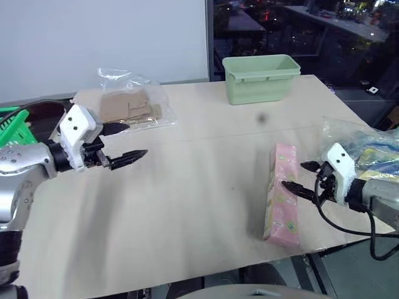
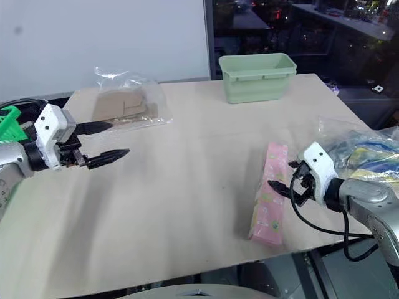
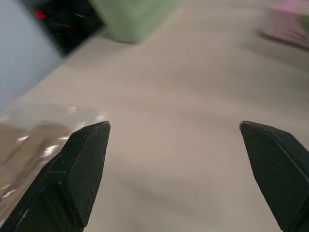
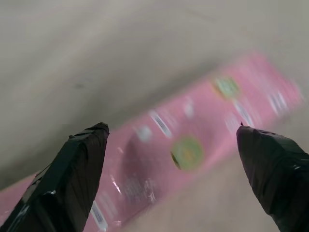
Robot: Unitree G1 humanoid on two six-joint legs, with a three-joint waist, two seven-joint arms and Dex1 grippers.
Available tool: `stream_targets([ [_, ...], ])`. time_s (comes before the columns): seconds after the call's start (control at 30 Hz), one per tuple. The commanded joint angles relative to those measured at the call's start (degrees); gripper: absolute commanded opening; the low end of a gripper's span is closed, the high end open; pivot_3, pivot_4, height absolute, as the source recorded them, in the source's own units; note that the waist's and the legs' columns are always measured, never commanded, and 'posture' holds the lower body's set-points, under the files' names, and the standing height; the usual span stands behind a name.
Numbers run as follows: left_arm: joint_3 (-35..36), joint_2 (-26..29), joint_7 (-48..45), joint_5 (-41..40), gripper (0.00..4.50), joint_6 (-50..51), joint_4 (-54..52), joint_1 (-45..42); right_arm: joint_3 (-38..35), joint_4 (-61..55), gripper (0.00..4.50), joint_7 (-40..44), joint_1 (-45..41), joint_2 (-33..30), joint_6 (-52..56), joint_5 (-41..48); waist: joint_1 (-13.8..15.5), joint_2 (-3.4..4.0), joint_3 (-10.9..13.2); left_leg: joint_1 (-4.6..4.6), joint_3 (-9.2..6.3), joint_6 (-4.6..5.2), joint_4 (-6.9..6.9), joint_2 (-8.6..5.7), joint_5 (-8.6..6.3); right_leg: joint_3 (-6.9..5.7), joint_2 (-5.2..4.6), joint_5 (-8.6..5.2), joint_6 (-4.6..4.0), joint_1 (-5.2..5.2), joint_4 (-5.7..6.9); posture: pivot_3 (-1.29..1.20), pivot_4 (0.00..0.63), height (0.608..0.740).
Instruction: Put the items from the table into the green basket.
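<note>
Nearest me, the pink carton (image 1: 282,190) lies flat at the table's (image 1: 187,205) right front edge. I see the right gripper (image 1: 299,176) angled down just beside it, jaws wide, empty. At far left the left gripper (image 1: 128,141) hovers level over the table, jaws spread, empty, near the clear bag (image 1: 131,103). Beside that arm sits the green basket (image 1: 11,124).

From where I sat, a pale mint-green tub (image 1: 260,78) stood at the far edge, empty as far as I could tell. Behind it were a white wall panel (image 1: 100,37) and dark windows (image 1: 299,28).
</note>
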Motion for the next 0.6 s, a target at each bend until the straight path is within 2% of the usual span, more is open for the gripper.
stream_targets([
  [0.03,0.0,1.7,-3.8,0.7,4.45,-1.0,-3.0,0.2,-2.7,-2.4,4.50,-11.8,-4.1,10.1,13.3,-0.2,-0.5,0.05,0.0,0.00,-0.01,0.00,0.01,0.01,0.00,0.02,0.02,0.01,-0.02,0.00,0.00,-0.08,0.013,0.740],
  [0.13,0.6,2.7,-7.2,0.4,4.45,-0.5,-5.0,2.4,-4.1,-2.0,4.50,-18.4,-5.4,20.1,22.5,-3.8,-0.6,0.24,0.2,-0.08,0.02,0.00,0.01,0.01,0.00,0.05,0.02,0.01,-0.01,-0.04,-0.06,-0.08,0.017,0.740],
  [0.27,1.3,2.3,-7.1,0.5,4.45,-0.1,-6.6,2.7,-4.8,-1.3,4.50,-21.7,-6.9,28.0,26.7,-4.9,-0.6,0.34,0.2,-0.25,0.02,0.00,-0.05,0.00,-0.01,0.05,-0.01,0.11,0.18,-0.17,-0.14,-0.06,0.017,0.740],
  [0.47,1.7,1.4,-6.6,0.3,4.45,0.6,-8.0,3.0,-3.4,2.3,4.50,-24.5,-8.9,30.7,26.7,-7.1,-0.8,0.41,0.3,-0.19,0.03,0.00,-0.09,0.02,-0.01,0.04,0.00,0.08,0.15,-0.18,-0.16,-0.04,0.010,0.740],
  [0.57,2.1,0.8,-6.3,-0.2,4.45,1.0,-8.8,2.8,-2.5,4.3,4.50,-24.3,-9.1,29.8,26.7,-8.0,-0.7,0.40,0.2,-0.14,0.03,0.00,-0.08,0.04,0.00,0.04,0.02,0.01,0.03,-0.17,-0.10,-0.03,0.004,0.740],
  [0.6,2.2,0.5,-6.2,-0.3,4.48,1.2,-8.9,2.7,-2.4,4.7,4.25,-24.0,-9.1,29.5,26.7,-8.0,-0.7,0.40,0.2,-0.14,0.03,0.00,-0.08,0.04,0.00,0.04,0.02,0.01,0.03,-0.17,-0.10,-0.03,0.001,0.740],
])
